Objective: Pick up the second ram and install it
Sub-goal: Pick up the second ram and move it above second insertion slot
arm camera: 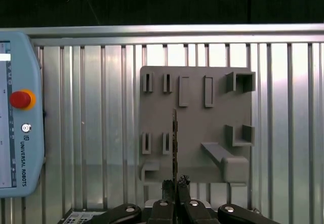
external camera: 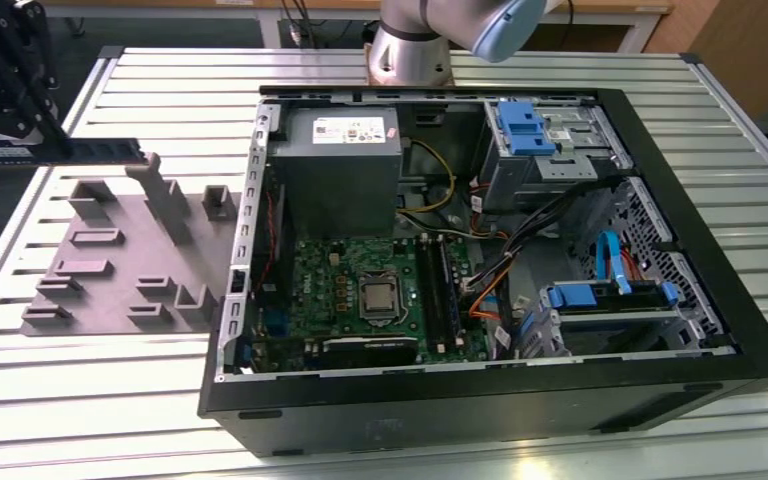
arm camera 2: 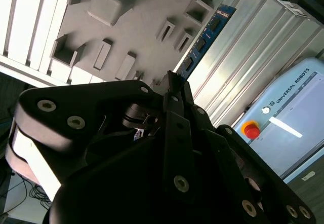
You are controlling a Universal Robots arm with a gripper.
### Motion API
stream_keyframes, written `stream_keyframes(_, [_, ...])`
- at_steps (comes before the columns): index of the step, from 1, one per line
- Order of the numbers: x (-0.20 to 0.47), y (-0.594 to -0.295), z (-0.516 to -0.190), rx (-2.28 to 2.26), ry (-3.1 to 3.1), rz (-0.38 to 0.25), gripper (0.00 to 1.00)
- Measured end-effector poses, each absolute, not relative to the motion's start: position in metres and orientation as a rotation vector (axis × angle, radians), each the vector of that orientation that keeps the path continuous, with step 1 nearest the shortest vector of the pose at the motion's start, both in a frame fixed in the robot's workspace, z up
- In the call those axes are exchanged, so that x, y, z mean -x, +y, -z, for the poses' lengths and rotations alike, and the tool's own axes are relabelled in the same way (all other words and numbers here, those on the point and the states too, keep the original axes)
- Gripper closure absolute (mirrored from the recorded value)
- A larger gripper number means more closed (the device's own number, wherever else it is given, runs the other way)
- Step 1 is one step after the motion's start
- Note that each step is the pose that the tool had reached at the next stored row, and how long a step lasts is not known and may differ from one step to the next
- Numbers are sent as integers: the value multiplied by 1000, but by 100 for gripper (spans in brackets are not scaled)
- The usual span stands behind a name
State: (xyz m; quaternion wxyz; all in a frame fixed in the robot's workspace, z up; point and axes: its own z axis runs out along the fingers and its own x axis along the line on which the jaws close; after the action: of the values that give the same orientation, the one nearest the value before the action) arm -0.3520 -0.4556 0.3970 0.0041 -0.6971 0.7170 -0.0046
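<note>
Your pincer (external camera: 48,140) is clamped shut on the middle of the second ram (external camera: 97,150). It hangs well out from the open computer case (external camera: 491,400), on the exterior view's left of it.

In the first wrist view the pincer (arm camera: 174,183) grips the second ram (arm camera: 174,143) edge-on. The board shows as a thin dark line running straight out from between the closed fingertips.

In the second wrist view the same board (arm camera 2: 205,36) shows its black chips and bluish face, reaching forward past the pincer (arm camera 2: 172,84).

The board is held level. Its long axis points from the pincer towards the case's near wall, and one free end is closer to the case.

Beneath it lies the grey holder plate (external camera: 117,270), with upright posts and pockets, on the slatted metal tabletop (external camera: 157,80). The board clears the tallest posts.

Inside the case, the green motherboard (external camera: 357,290) lies flat. Its long black memory slots (external camera: 431,290) appear to run roughly crosswise to the way the board now points.
</note>
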Motion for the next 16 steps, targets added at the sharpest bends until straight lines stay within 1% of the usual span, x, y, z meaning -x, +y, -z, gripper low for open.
stream_keyframes(16, [346, -456, -397, 2184, 2247, 15, 86])
